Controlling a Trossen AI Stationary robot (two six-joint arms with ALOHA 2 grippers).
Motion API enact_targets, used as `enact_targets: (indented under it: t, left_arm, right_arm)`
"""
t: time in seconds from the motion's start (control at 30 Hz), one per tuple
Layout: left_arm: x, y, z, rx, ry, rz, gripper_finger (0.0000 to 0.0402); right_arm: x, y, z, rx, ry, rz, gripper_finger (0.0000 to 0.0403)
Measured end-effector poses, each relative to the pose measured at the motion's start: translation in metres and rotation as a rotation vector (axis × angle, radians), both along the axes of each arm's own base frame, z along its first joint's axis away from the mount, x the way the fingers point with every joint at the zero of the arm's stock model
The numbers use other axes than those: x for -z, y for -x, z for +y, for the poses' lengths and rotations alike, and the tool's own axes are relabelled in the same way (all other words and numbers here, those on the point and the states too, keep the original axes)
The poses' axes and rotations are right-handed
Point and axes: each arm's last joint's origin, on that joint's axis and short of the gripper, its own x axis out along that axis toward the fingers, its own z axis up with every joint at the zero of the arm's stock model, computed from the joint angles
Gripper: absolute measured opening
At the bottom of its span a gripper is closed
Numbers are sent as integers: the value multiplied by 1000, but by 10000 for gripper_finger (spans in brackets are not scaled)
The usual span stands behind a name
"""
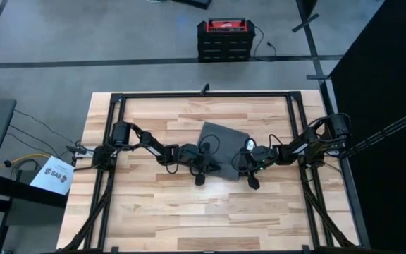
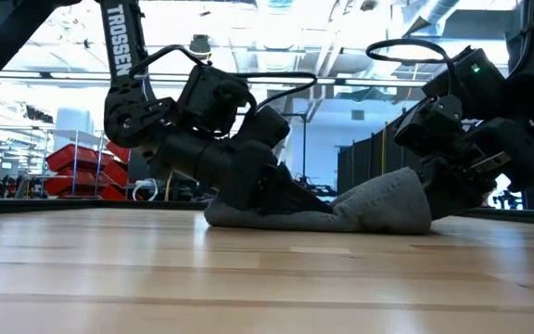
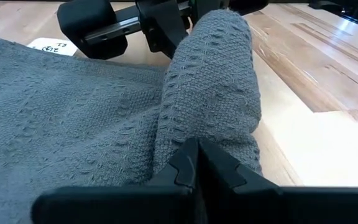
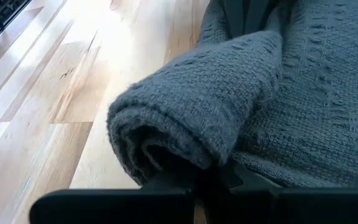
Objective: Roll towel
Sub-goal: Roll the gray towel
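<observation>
Left end effector (image 1: 200,171) and right end effector (image 1: 249,173) each clamped on the towel (image 1: 223,140) roll's near edge at mid-bench (image 1: 154,212); rolling part done; next, turn both ends evenly onward over the flat remainder.

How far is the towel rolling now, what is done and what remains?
Started: the dark grey soft cloth towel has a rolled tube along its near edge. In hand: the left hand and right hand are each shut on one end of that roll. Left: the flat part, far side, is unrolled.
</observation>
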Motion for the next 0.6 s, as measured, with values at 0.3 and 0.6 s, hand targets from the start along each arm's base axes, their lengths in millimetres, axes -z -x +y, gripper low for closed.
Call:
enact_targets:
  t: [0.3,0.6]
  left_arm:
    - [0,0,-1,41,20,4,0]
    - [0,1,-4,76,39,7,0]
  right_arm:
    - [-17,8,13,-19,-87,33,0]
    - [-34,21,15,51,-40,81,0]
